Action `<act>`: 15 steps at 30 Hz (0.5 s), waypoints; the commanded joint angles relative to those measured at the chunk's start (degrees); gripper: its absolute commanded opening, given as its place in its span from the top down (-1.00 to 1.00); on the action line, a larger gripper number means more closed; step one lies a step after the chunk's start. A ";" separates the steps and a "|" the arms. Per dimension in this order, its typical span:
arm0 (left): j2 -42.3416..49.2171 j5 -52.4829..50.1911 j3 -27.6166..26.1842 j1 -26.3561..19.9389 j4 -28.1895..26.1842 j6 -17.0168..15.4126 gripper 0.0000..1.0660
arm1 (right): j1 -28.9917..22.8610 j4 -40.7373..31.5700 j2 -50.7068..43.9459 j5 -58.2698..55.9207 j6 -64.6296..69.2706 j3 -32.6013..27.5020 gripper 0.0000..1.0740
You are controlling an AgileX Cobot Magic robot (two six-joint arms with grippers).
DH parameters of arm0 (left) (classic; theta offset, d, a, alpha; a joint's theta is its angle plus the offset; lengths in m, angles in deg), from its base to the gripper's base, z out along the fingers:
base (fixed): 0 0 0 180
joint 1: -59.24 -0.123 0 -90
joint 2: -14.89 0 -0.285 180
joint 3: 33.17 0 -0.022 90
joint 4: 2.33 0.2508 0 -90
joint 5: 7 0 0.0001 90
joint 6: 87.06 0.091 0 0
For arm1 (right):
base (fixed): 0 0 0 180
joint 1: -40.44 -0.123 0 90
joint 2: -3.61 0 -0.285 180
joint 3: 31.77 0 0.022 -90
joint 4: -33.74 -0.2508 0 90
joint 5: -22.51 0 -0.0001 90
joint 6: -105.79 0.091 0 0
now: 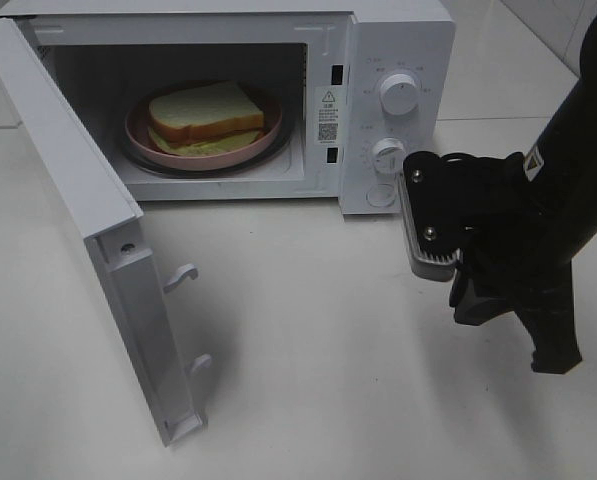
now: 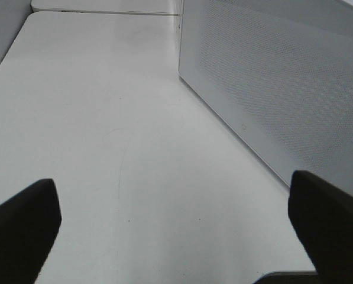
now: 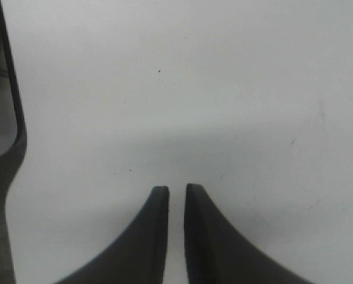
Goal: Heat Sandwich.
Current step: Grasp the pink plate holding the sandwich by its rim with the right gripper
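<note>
Big white table (image 1: 308, 400), smooth & plain. At the back, thin lines (image 1: 498, 119) cut it into parts. Light is bright & even, w/ soft grey shadows.

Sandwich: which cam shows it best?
Exterior high. The sandwich sits in full view on the pink plate inside the open microwave. Left wrist shows only the door from outside and the table; right wrist shows table, the right gripper and a dark-rimmed grey object at left. Neither shows the sandwich.

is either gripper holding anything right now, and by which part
Nothing is held: left gripper open over the table, right gripper nearly closed on nothing.
</note>
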 commanded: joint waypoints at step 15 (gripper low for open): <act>0.34 -0.69 0.06 -0.17 -0.40 -0.23 -0.83 | 0.17 0.11 -0.46 3.50 -1.55 0.40 -0.57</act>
